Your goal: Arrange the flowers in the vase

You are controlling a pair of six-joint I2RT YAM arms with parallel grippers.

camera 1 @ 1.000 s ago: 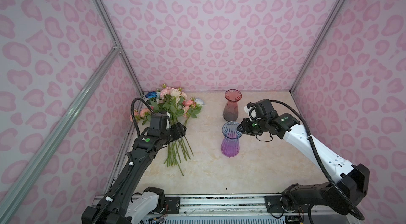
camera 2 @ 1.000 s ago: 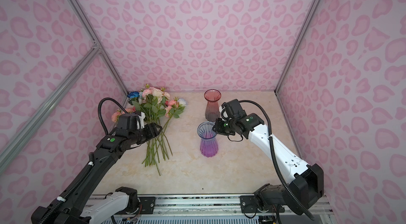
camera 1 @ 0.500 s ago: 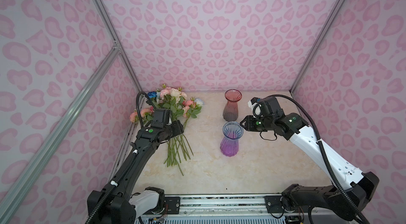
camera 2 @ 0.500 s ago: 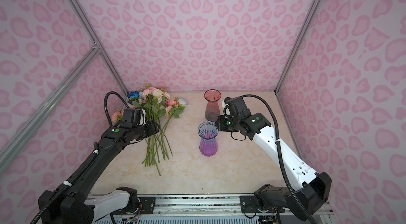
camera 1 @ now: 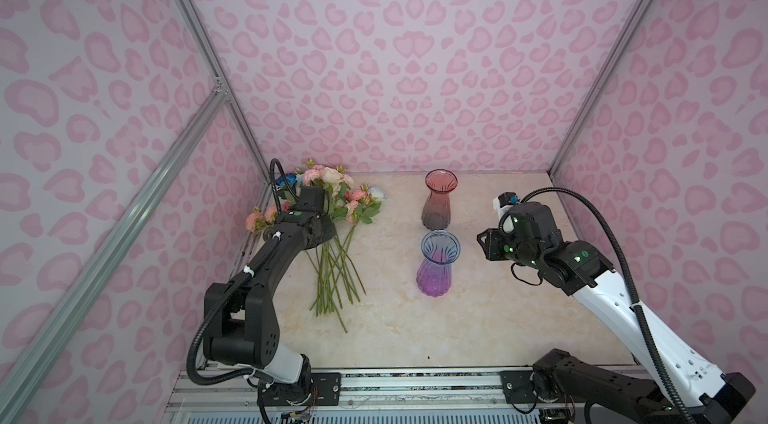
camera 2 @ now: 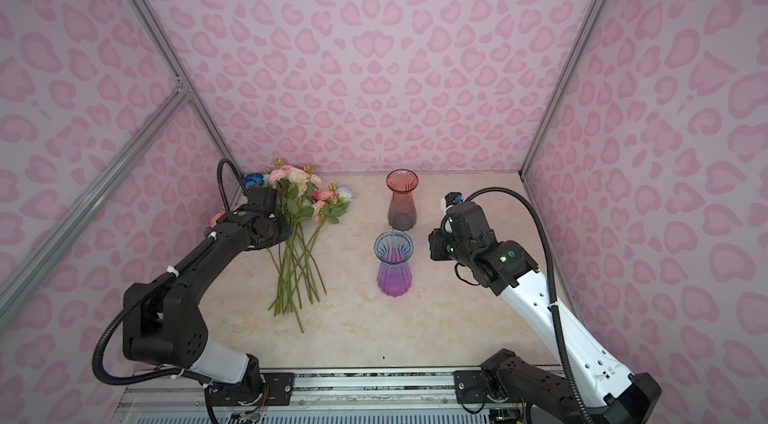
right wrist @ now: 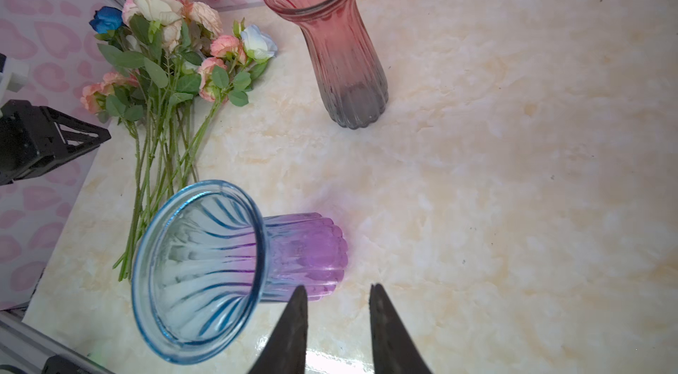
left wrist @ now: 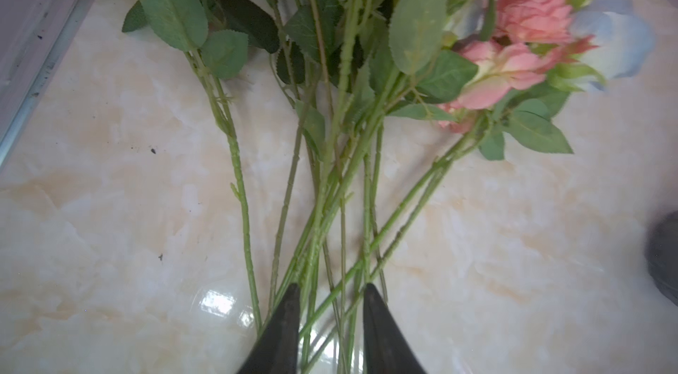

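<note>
Artificial roses, the flowers point(camera 1: 332, 276), lie in a loose bundle at the far left corner of the marbled surface point(camera 1: 478, 318). Their pink, cream and blue blooms point to the far edge and their green stems fan toward the near edge. The left tool point(left wrist: 330, 289) hangs low over the stems with its fingers point(left wrist: 290, 317) straddling several of them. A gap shows between the fingers, and whether they pinch any stem cannot be told. Near the middle of the surface a red-and-grey vase point(camera 1: 439, 201) stands upright, with a blue-and-purple vase point(camera 1: 436, 268) just on its near side. Both vases are empty. The right tool point(right wrist: 335, 289) hovers beside the blue-and-purple vase, toward the right edge, its fingers parted and holding nothing.
</note>
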